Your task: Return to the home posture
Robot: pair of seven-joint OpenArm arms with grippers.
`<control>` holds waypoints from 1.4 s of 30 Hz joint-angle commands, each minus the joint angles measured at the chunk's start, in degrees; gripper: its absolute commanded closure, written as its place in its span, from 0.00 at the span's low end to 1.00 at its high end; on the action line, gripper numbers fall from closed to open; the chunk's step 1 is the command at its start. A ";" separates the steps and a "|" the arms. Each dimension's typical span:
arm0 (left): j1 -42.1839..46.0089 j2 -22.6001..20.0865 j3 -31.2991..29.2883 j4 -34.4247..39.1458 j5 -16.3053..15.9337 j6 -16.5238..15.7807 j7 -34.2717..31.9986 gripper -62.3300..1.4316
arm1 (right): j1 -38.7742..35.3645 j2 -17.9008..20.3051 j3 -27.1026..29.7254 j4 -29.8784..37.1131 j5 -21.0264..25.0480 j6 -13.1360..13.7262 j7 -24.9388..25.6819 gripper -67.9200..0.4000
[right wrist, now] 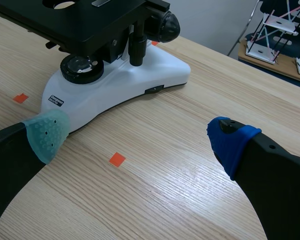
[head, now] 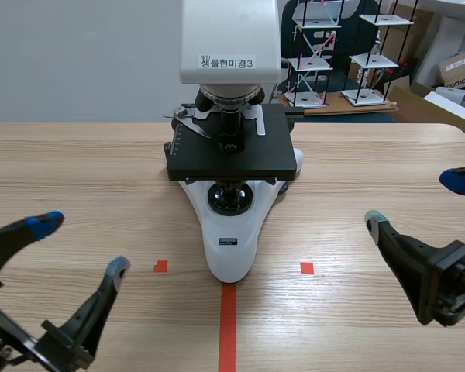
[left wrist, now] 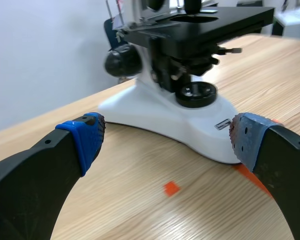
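Black left gripper at near left and black right gripper at near right, low over pale wooden table, fingers spread wide, holding nothing; white-and-black microscope standing between, centre; for homing, draw straight back and outward, never inward toward its white base.

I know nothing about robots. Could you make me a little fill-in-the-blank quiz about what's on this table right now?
1. The left gripper and the right gripper both have their fingers ____, holding nothing.
2. The microscope stands on the table, ____ the two grippers.
3. The microscope's base is ____, and its stage is black.
Missing words: open; between; white.
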 commanded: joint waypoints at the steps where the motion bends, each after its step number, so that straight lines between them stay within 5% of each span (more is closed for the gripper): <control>1: 2.14 0.09 -0.72 3.56 -0.37 -0.81 1.09 0.15 | 0.37 0.00 0.39 0.68 0.57 -0.20 0.48 0.11; 11: 15.19 -1.20 -6.51 21.00 -0.39 -3.13 9.07 0.15 | 0.37 0.00 0.39 0.68 0.57 -0.20 0.48 0.11; 42: 15.13 -1.18 -6.78 21.29 -0.83 -3.15 12.57 0.15 | 0.37 0.00 0.39 0.68 0.57 -0.20 0.48 0.11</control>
